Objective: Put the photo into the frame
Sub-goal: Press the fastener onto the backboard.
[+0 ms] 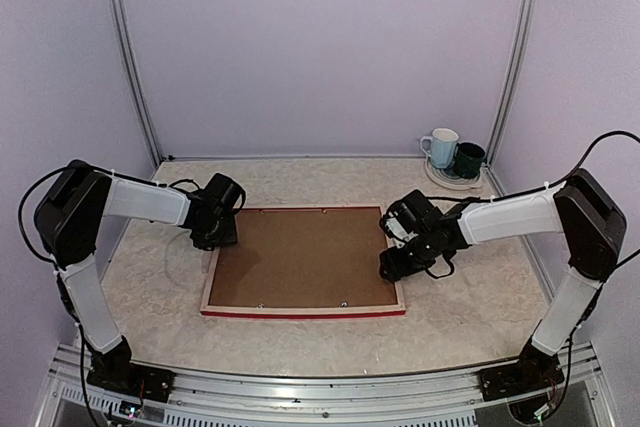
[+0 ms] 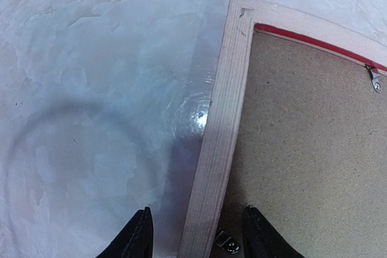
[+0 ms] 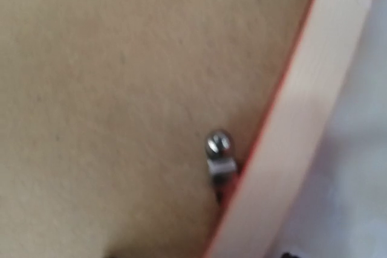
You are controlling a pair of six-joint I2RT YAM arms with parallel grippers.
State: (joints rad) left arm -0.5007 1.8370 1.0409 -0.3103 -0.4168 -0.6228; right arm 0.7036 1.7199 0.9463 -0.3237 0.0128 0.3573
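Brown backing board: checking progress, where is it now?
Top view, centre: brown backing board lies inside the pale wooden frame, between left gripper and right gripper.

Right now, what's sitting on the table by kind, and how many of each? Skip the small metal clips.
Frame: 1
Backing board: 1
Mugs: 2, a white mug and a dark green mug
Plate under the mugs: 1
Total: 5
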